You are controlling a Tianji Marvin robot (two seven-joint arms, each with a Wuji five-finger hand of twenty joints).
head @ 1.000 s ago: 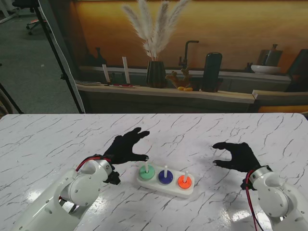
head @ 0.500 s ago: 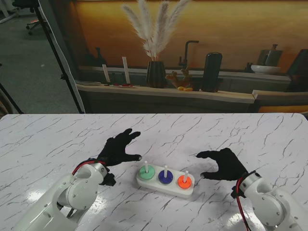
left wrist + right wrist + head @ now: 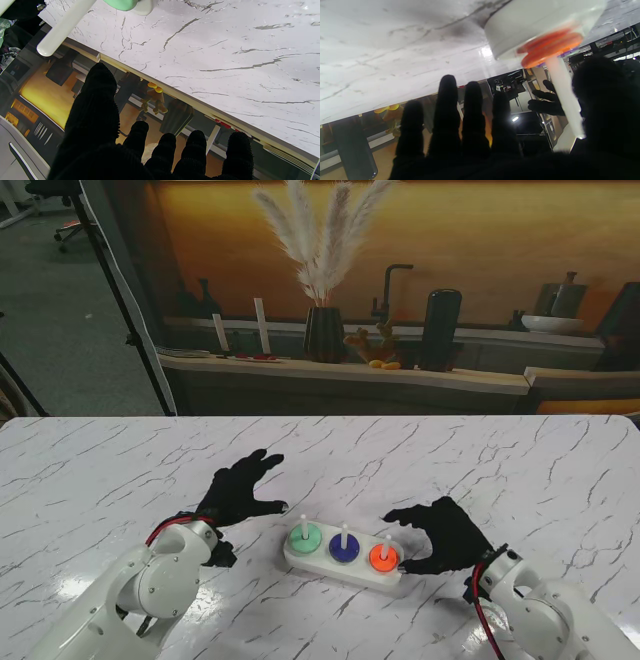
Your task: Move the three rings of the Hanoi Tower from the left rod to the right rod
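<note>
Black knit gloves cover both hands. Right hand point(image 3: 445, 537), fingers spread and holding nothing, curls around the right rod point(image 3: 388, 543) with its orange ring point(image 3: 383, 557). Beyond it on the rounded white base point(image 3: 345, 568) sit a blue ring point(image 3: 344, 549) and a green ring point(image 3: 305, 537). Left hand point(image 3: 238, 490) hovers empty and splayed beside the green ring over the marble table point(image 3: 110, 470).

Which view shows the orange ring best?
The stand view: the orange ring sits whole on the right rod, unobstructed, with the right hand beside it. The right wrist view shows it close but blurred and edge-on. The left wrist view misses it.
</note>
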